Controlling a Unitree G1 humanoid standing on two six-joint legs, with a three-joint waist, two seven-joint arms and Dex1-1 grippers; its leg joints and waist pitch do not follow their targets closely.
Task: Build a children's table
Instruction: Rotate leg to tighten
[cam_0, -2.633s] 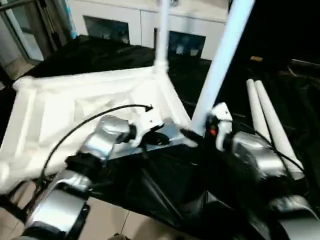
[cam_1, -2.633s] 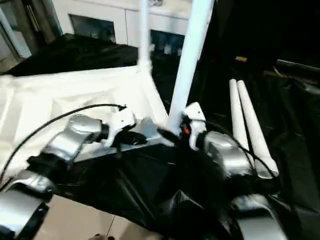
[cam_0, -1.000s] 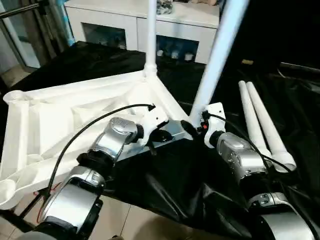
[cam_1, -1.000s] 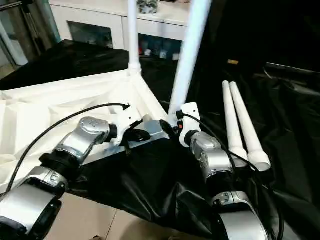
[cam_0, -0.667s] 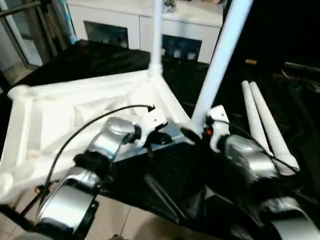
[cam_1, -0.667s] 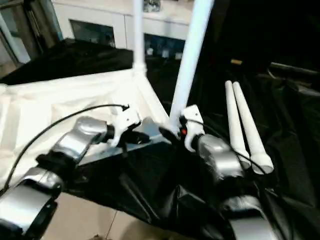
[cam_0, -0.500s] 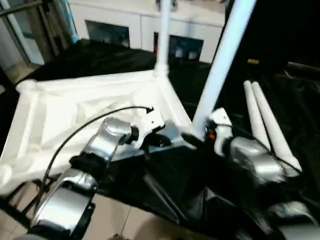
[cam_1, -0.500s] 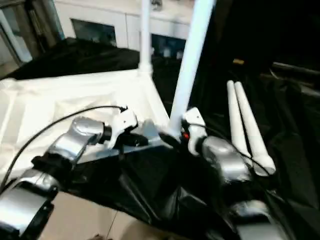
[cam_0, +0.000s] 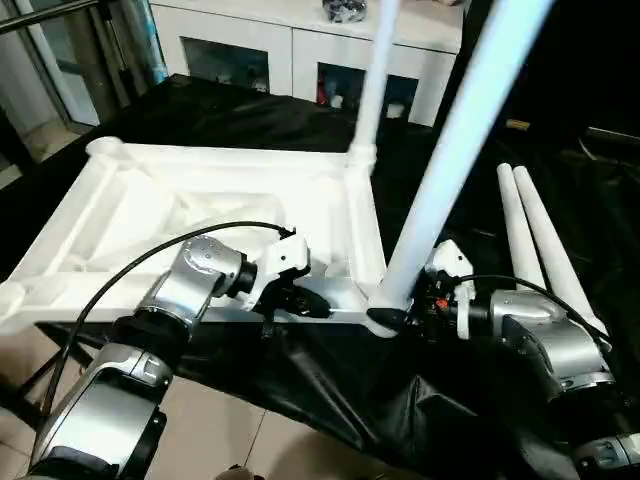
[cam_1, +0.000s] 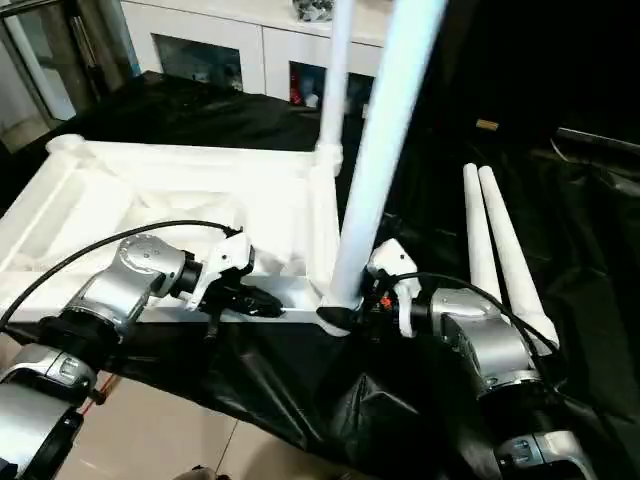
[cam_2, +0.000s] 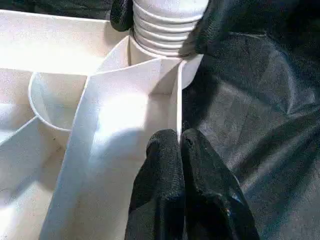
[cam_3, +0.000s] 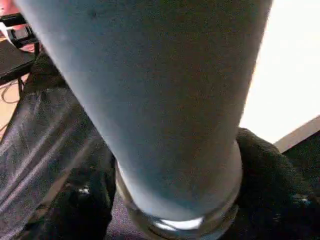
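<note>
The children's table top (cam_0: 150, 200) lies upside down on black cloth, ribbed underside up. One white leg (cam_0: 370, 80) stands in its far right corner socket. A second leg (cam_0: 450, 150) rises tilted from the near right corner socket (cam_2: 165, 55), its ribbed end (cam_2: 165, 30) at the socket mouth. My right gripper (cam_0: 385, 318) is shut on that leg's base, a black finger (cam_2: 215, 20) on each side of it. My left gripper (cam_2: 179, 142) is shut on the thin rim wall (cam_2: 177, 100) just left of that corner, also seen from above (cam_1: 268, 298).
Two loose legs (cam_0: 530, 240) lie side by side on the black cloth (cam_0: 200, 110) to the right of the top. A white cabinet (cam_0: 300, 50) with glass fronts stands behind. Tiled floor (cam_0: 220, 440) shows below the near edge.
The camera has shifted and the picture has steadied. My right gripper now sits at the leg's base by the corner socket. The left gripper keeps its hold on the rim.
</note>
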